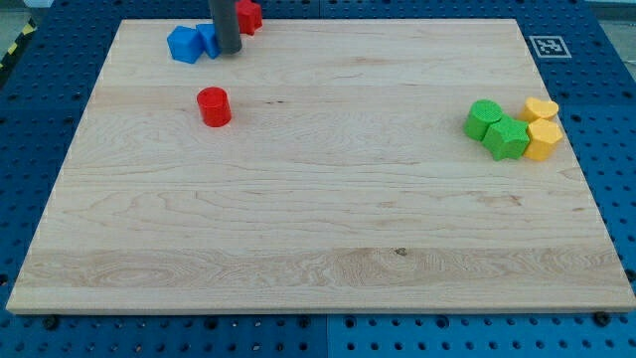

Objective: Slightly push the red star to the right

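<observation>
The red star [248,16] lies at the view's top left, at the board's far edge, partly hidden behind the rod. My tip [228,50] rests on the board just left of and below the star, touching or nearly touching it. Two blue blocks sit left of the tip: one blue block [183,45] and a smaller blue block [207,40] pressed against the rod. A red cylinder [214,106] stands below the tip.
At the view's right lie a green cylinder [484,117], a green star-like block [508,138], a yellow heart-like block [542,107] and a yellow block [545,139], clustered together. The wooden board [318,249] sits on a blue pegboard.
</observation>
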Tool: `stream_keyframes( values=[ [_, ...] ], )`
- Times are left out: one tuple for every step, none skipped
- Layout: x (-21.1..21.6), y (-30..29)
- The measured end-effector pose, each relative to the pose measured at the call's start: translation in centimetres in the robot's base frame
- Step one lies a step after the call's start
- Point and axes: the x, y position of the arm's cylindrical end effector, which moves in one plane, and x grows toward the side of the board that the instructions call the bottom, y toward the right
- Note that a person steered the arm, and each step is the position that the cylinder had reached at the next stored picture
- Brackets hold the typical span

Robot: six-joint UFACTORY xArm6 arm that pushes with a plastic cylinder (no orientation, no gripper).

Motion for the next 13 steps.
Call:
stream_keyframes(
  values=[
    [-0.2, -0.8],
    [-0.2, -0.9],
    [1.5, 0.1],
    [6.0, -0.4],
    [7.9, -4.7],
    [7.3, -9.9],
    [1.5, -13.1],
    [-5.1, -14.1],
    [-6.2, -13.6],
    [-6.2, -11.5],
    [-6.1, -9.4],
    [-6.1, -7.6],
    [-6.1, -4.5]
  ],
)
